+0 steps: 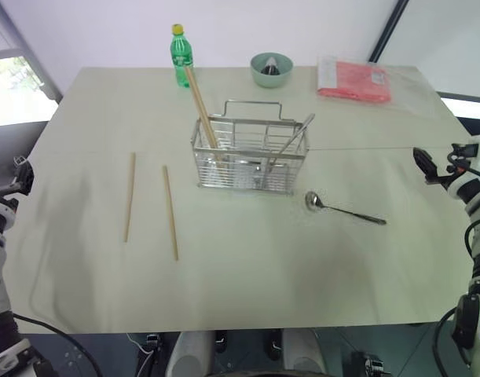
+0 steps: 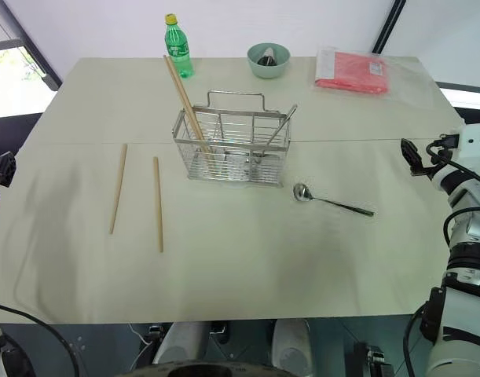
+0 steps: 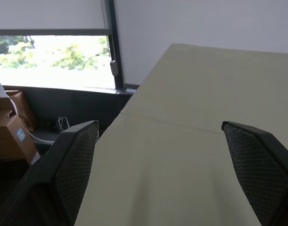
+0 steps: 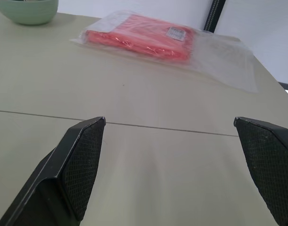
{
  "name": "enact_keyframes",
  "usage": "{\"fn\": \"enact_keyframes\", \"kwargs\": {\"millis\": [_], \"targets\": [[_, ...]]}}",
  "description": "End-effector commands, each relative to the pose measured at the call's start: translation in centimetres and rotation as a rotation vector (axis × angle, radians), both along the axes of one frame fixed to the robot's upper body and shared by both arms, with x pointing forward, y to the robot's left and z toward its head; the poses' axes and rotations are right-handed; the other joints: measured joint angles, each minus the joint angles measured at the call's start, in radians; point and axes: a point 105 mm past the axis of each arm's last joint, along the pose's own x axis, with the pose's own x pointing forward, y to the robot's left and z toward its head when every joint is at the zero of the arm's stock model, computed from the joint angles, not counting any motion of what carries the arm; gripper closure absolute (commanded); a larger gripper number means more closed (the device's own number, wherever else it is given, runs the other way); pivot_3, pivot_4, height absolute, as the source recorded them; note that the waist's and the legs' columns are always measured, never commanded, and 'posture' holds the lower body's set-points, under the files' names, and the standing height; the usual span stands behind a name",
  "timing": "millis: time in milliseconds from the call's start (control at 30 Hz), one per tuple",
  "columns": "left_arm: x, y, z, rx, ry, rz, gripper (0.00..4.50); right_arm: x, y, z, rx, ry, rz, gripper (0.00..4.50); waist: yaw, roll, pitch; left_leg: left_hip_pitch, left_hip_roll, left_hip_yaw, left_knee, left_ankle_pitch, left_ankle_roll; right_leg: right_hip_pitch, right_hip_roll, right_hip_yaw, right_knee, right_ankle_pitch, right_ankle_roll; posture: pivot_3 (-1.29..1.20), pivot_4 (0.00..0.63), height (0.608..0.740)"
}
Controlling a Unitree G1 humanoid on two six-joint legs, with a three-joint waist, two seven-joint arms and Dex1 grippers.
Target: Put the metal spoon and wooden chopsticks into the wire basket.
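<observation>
The wire basket stands mid-table, with a pair of wooden chopsticks leaning out of its left end and a metal utensil leaning at its right end. Two more wooden chopsticks lie apart on the table to the left of the basket. A metal spoon lies flat just right of the basket's front. My left gripper hovers open over the table's left edge, holding nothing. At the right edge my right gripper is open too, and nothing is between its fingers.
Along the far side of the table stand a green bottle, a green bowl and a red packet in a clear bag. Left of the table are a window and a cardboard box.
</observation>
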Motion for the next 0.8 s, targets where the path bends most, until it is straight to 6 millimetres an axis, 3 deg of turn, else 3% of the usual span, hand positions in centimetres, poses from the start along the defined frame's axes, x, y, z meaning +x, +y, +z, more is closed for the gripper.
{"fn": "enact_keyframes", "kwargs": {"millis": [33, 600, 700, 800], "targets": [[0.0, 0.1, 2.0, 0.053, -0.037, 0.005, 0.1, -0.2, 0.0, 2.1, -0.01, -0.079, 0.002, 0.0, 0.0, 0.0, 0.0, 0.0, 0.0, 0.0, 0.0, 0.0, 0.0, 0.0, 0.0, 0.0, 0.0, 0.0, 0.0, 0.0, 0.15, 0.68], [0.5, -0.2, 2.6, 0.057, -0.054, -0.025, 0.1, -0.1, 0.3, 2.9, -0.025, -0.087, 0.022, 0.0, 0.0, 0.0, 0.0, 0.0, 0.001, 0.0, 0.001, 0.001, -0.001, 0.0, 0.002, 0.0, 0.0, 0.001, 0.0, 0.0, 0.15, 0.68], [0.9, -0.7, 3.7, 0.055, -0.075, -0.058, 0.1, 0.0, 0.6, 3.4, -0.039, -0.087, 0.046, 0.0, 0.0, 0.0, 0.0, 0.0, 0.001, 0.0, 0.001, 0.001, -0.001, 0.001, 0.002, 0.0, 0.0, 0.001, 0.0, 0.0, 0.15, 0.68], [1.6, -2.4, 6.2, 0.057, -0.13, -0.164, 0.1, 0.3, 1.4, 4.4, -0.077, -0.084, 0.105, 0.0, -0.001, 0.0, 0.0, 0.0, 0.001, 0.0, 0.002, 0.001, -0.001, 0.001, 0.002, 0.0, 0.001, 0.001, 0.0, 0.0, 0.15, 0.68]]}}
